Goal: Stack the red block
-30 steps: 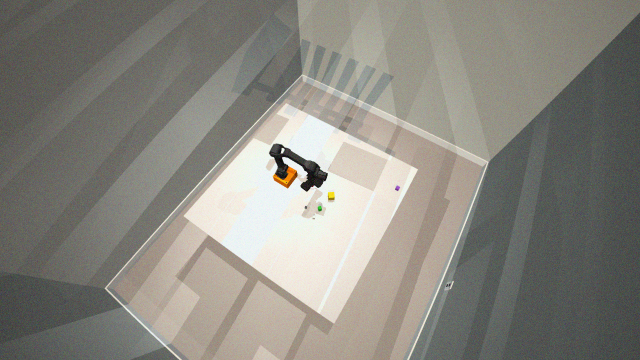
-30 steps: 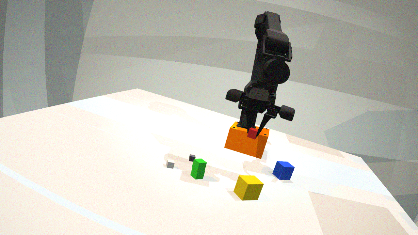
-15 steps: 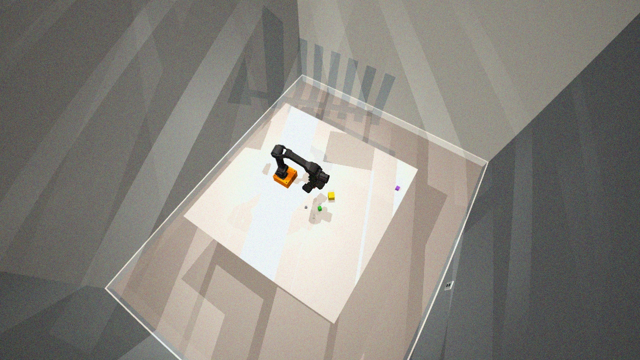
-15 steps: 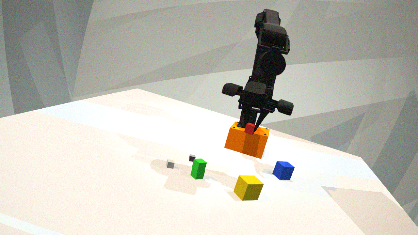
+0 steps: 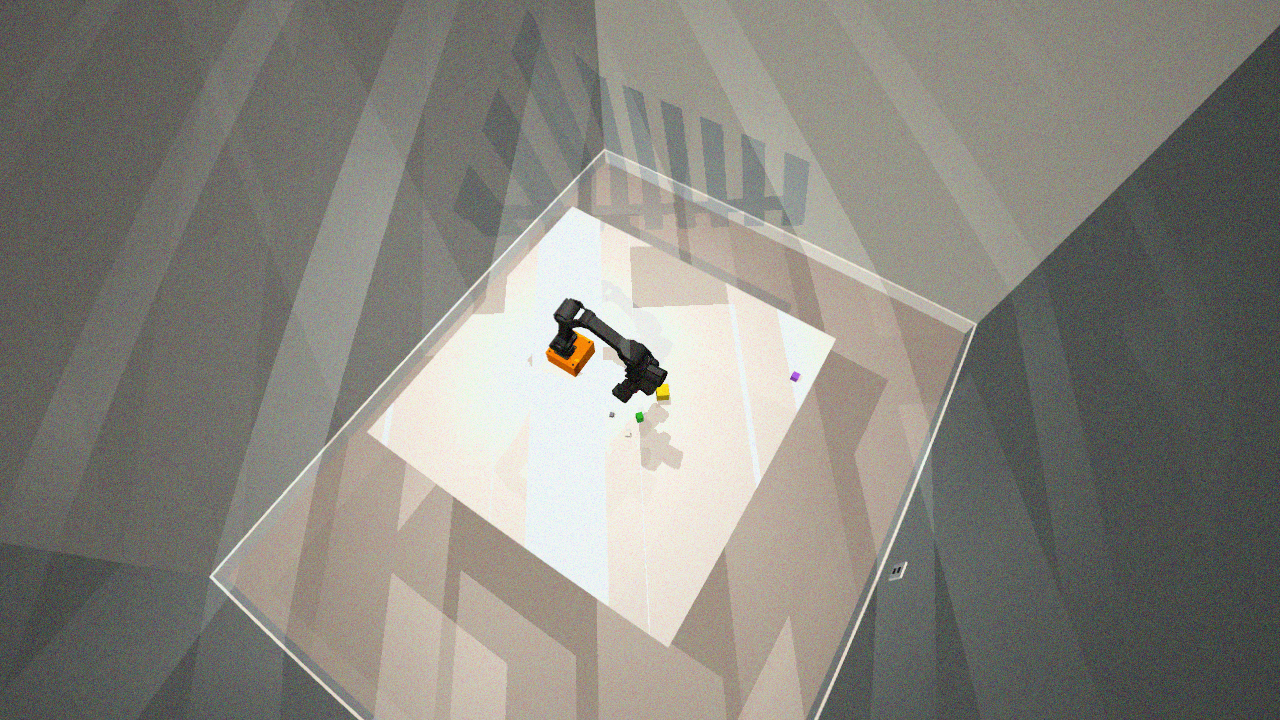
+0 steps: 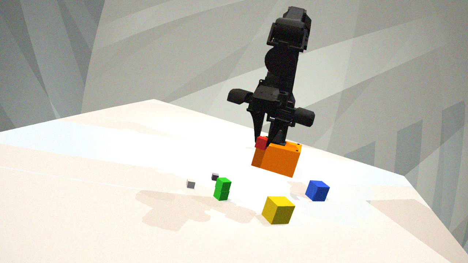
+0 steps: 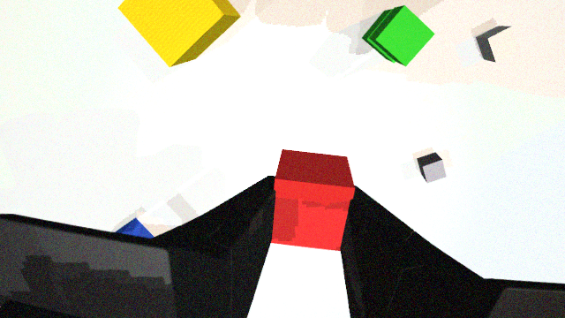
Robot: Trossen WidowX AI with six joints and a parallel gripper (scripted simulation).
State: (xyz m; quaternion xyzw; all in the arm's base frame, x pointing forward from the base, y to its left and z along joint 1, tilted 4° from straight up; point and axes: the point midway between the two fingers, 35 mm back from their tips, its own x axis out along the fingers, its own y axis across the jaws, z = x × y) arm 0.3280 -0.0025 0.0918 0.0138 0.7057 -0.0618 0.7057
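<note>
End effector (image 6: 262,143): pointing down, raised well off the bench (image 6: 98,202), its two black fingers pinching the red block from either side.
Red block (image 7: 312,203): between the fingertips, in the air — not touching the bench or any other block; in the exterior view it appears in front of the top edge of the orange base.
Green tower (image 6: 222,188): two green cubes stacked upright on the bench, below the end effector and off to one side; in the wrist view it sits ahead and to the right (image 7: 399,34), well apart from the red block.
Yellow block (image 6: 277,209): on the bench, ahead and to the left of the end effector in the wrist view (image 7: 178,26); larger than the green cubes.
Blue block (image 6: 317,190): on the bench, only a corner showing at the left edge of the wrist view (image 7: 132,230), beside the left finger.
Small grey cubes: one light (image 6: 190,183), one dark (image 6: 214,176) — both on the bench just beside the green tower.
Orange base (image 6: 278,160): carries the arm, behind the end effector.
Purple cube (image 5: 794,376): far off on the bench, well apart from everything else.
</note>
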